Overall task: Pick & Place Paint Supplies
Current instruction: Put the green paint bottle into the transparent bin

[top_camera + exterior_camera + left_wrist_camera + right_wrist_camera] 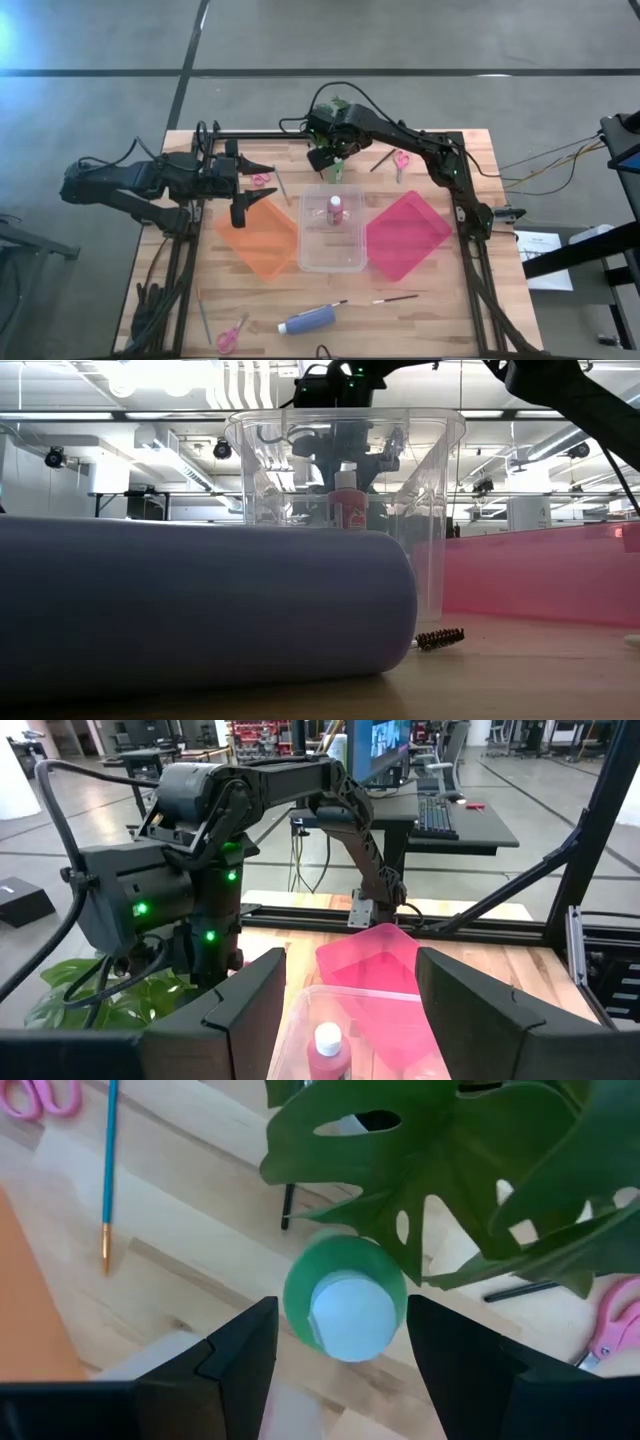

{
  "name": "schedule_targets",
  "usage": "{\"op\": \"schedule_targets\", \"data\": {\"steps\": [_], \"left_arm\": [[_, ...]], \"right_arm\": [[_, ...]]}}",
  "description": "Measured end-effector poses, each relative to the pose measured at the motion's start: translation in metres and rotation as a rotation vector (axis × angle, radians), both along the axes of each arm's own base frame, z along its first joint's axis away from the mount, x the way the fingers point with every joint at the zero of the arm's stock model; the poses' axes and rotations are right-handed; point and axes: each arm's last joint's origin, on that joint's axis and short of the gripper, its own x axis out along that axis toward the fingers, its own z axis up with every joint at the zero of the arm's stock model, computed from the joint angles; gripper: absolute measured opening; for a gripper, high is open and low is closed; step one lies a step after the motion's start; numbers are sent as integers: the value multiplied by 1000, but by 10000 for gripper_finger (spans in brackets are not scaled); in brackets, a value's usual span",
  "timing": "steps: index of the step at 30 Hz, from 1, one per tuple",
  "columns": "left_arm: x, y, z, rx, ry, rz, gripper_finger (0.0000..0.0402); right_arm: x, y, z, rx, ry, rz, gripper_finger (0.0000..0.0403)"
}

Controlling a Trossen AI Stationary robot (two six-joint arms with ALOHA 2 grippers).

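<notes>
The right gripper (330,165) hangs at the far edge of the worktop (440,290), just behind the clear plastic bin (331,258) and beside the leafy plant (480,1170). Its fingers (235,1355) are spread, and the green paint bottle (345,1305) with its white cap stands upright on the wood between and below them; nothing is pinched.

The left gripper (250,185) hovers over the far corner of the orange bin (258,240), its fingers (245,1010) also apart and empty, pointing toward the clear bin.

Inside the bin a pink paint bottle (335,210) stands upright with a white cap; in the low view its label (349,510) shows, but the writing is too small to read. The pink bin (408,235) lies on the bin's right.

A blue bottle (312,319) lies on its side near the front edge, with a thin paintbrush (395,298) to its right and pink-handled scissors (231,335) to its left. A blue-handled brush (108,1170) lies near the orange bin, and another pair of pink scissors (400,160) rests at the back right. No brand name can be made out anywhere.
</notes>
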Motion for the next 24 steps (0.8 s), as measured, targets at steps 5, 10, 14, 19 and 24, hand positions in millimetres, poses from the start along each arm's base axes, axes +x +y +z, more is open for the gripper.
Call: {"op": "schedule_targets", "data": {"steps": [5, 10, 14, 19, 24], "left_arm": [[0, 0, 0, -3, 0, 0, 232], [0, 0, 0, -3, 0, 1, 232], [0, 0, 0, -3, -1, 1, 232], [0, 0, 0, -12, -2, 2, 232], [0, 0, 0, -17, -3, 4, 232]], "right_arm": [[-1, -3, -2, -3, 8, 0, 217], [-1, -3, -6, 1, 24, 11, 217], [0, -3, -13, 9, 36, 19, 217], [1, -3, -16, 10, 33, 24, 213], [2, -3, -15, 6, 19, 25, 182]]}}
